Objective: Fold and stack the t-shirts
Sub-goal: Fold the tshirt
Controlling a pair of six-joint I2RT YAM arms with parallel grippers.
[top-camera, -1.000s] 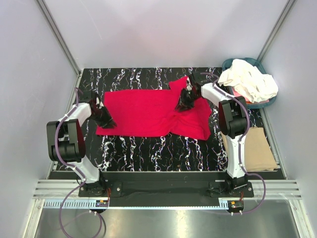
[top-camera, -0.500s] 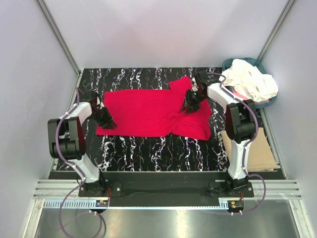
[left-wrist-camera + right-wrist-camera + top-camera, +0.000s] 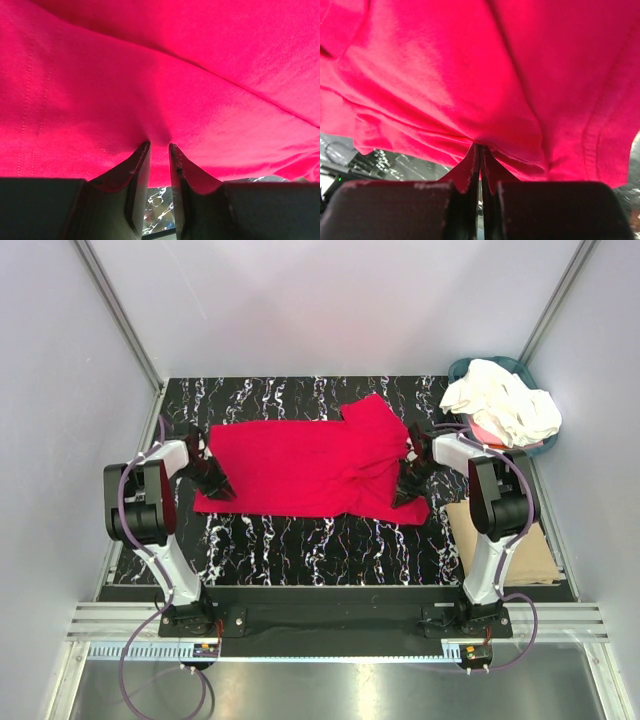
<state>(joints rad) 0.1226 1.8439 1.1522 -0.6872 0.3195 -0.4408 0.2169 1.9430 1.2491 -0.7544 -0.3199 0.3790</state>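
Left gripper [image 3: 159,145] is part open over one end of the red t-shirt [image 3: 300,465] and right gripper clamps the other near the worktop's side edges, likely stretching it flat for folding.

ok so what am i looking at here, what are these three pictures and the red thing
A left arm and a right arm are bolted at the near edge of a marbled table. The wide picture is from a fixed camera above and behind them; each close-up is from a wrist camera. A red t-shirt lies spread on the table. The left end effector is part open over its left edge, the right end effector shut on its right side. Far right, a basket holds white laundry; a tan folded garment lies nearer.
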